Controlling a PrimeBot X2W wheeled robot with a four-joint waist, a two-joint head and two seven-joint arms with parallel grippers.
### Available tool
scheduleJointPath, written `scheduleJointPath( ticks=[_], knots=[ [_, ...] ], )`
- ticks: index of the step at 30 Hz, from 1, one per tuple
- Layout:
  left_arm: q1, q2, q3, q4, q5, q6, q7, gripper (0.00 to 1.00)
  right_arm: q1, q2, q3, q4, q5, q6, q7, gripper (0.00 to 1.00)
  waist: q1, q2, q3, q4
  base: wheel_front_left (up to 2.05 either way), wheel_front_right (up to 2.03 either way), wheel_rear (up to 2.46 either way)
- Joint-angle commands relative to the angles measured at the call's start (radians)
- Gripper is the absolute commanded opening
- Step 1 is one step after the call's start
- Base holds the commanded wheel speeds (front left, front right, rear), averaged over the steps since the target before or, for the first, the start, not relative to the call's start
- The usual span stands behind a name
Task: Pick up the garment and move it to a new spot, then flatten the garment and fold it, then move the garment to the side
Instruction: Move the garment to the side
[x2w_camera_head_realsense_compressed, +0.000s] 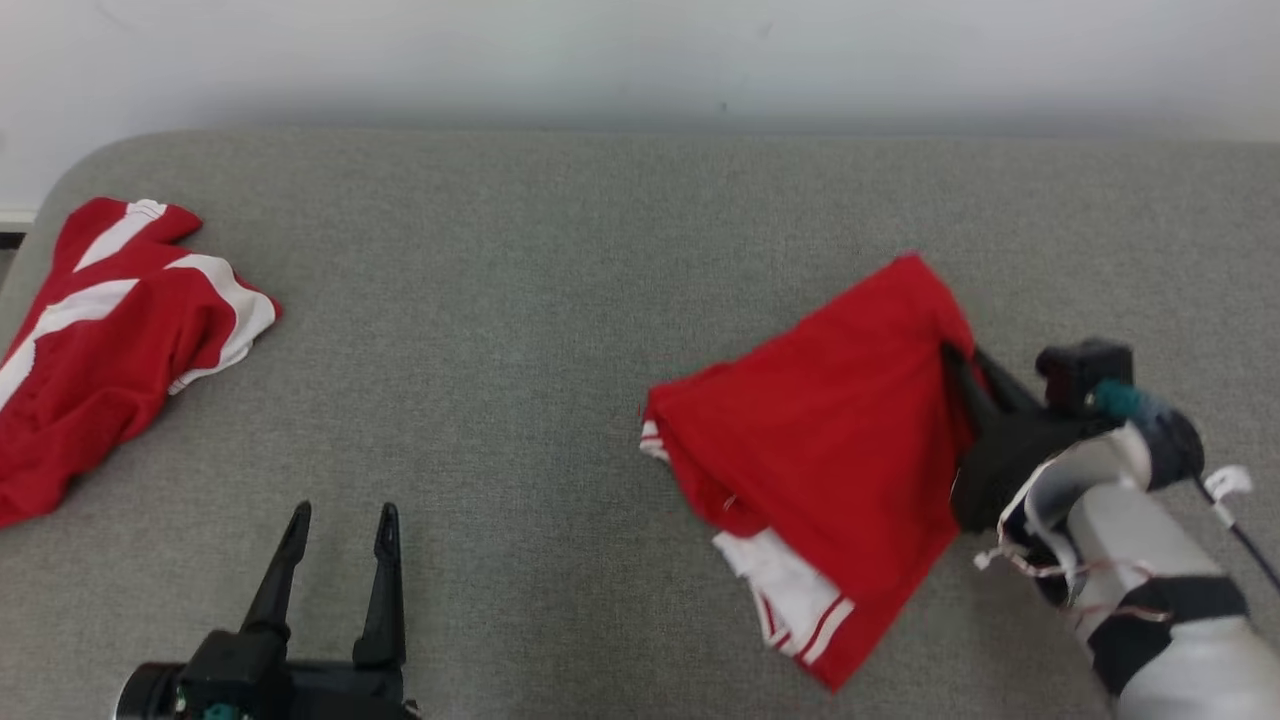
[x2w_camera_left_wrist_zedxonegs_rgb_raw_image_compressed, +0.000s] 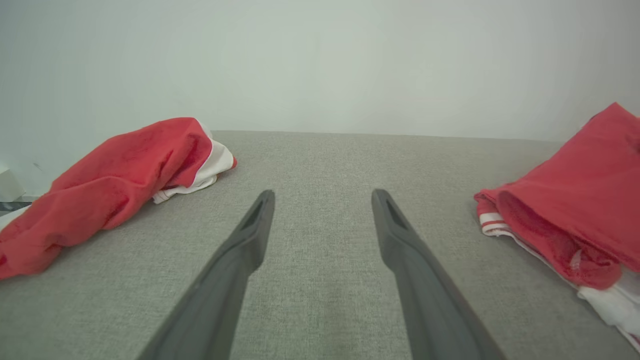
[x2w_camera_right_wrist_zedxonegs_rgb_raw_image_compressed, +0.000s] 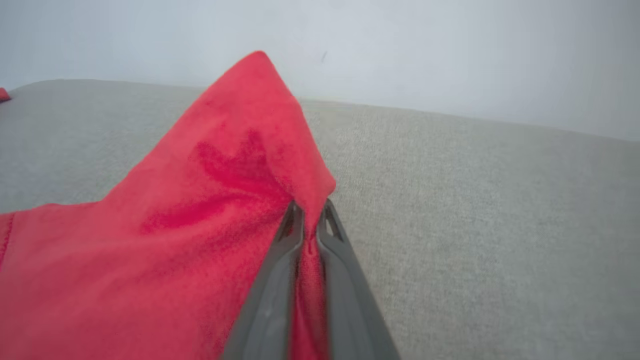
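Observation:
A red garment (x2w_camera_head_realsense_compressed: 830, 430) with white striped trim lies folded on the right half of the grey padded surface (x2w_camera_head_realsense_compressed: 500, 300). My right gripper (x2w_camera_head_realsense_compressed: 955, 355) is shut on the cloth at its right edge. In the right wrist view the red garment (x2w_camera_right_wrist_zedxonegs_rgb_raw_image_compressed: 200, 225) is pinched between the two fingers of the right gripper (x2w_camera_right_wrist_zedxonegs_rgb_raw_image_compressed: 310, 207) and rises to a peak above them. My left gripper (x2w_camera_head_realsense_compressed: 342, 515) stands open near the front edge, well left of the garment, with nothing between its fingers. In the left wrist view, the left gripper (x2w_camera_left_wrist_zedxonegs_rgb_raw_image_compressed: 322, 195) has the garment (x2w_camera_left_wrist_zedxonegs_rgb_raw_image_compressed: 575, 200) off to its right.
A second red and white garment (x2w_camera_head_realsense_compressed: 100, 330) lies crumpled at the surface's far left corner, also seen as a heap (x2w_camera_left_wrist_zedxonegs_rgb_raw_image_compressed: 115, 170) in the left wrist view. A pale wall (x2w_camera_head_realsense_compressed: 640, 60) runs along the back edge. Bare grey surface lies between the two garments.

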Motion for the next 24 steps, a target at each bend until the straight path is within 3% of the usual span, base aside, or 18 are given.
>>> scheduleJointPath(
  ticks=[1,5,13,24],
  knots=[
    [-0.03,-0.003,-0.004,-0.016,0.006,0.001,-0.003,1.0,-0.06,-0.027,0.003,-0.004,0.009,-0.003,0.007,0.0,-0.0002,-0.0001,0.079,-0.028,0.0,0.0,0.0],
    [-0.078,-0.003,-0.011,-0.051,0.012,0.001,-0.003,1.0,-0.206,-0.082,0.012,-0.002,0.022,-0.003,0.028,0.0,-0.0002,-0.0001,0.168,-0.053,0.0,0.0,0.0],
    [-0.225,0.062,-0.071,-0.081,0.016,0.001,-0.003,1.0,-0.434,-0.249,0.006,0.018,0.047,-0.003,0.051,0.0,-0.0002,-0.0001,0.348,-0.106,0.0,0.0,0.0],
    [-0.274,0.13,-0.086,-0.108,0.024,0.001,-0.003,1.0,-0.606,-0.411,0.005,0.075,0.04,-0.003,0.084,0.0,-0.0002,-0.0001,0.431,-0.171,0.0,0.0,0.0]
  ],
)
